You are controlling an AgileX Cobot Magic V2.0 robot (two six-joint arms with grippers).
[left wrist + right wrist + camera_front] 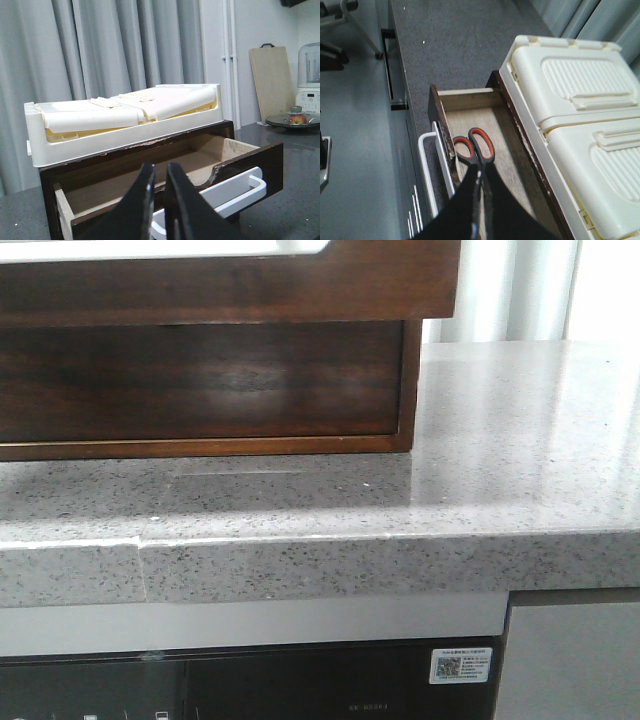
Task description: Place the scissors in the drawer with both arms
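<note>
The drawer (485, 150) stands pulled open under a cream plastic box; its wooden floor is bare. It has a dark brown front (250, 165) (220, 285) with a white bar handle (235, 192). My right gripper (480, 172) is shut on the blades of the scissors (474, 145). It holds them above the drawer's front part, the grey and orange loops pointing away from my fingers. My left gripper (160, 167) is in front of the drawer, above the handle. Its fingers are almost together with nothing between them. Neither gripper shows in the front view.
A cream plastic box (125, 117) (580, 115) sits on the wooden cabinet (200, 380). The cabinet stands on a speckled grey countertop (500, 460). A cutting board (272, 82), a blender and a dish of fruit (295, 120) stand further along the counter.
</note>
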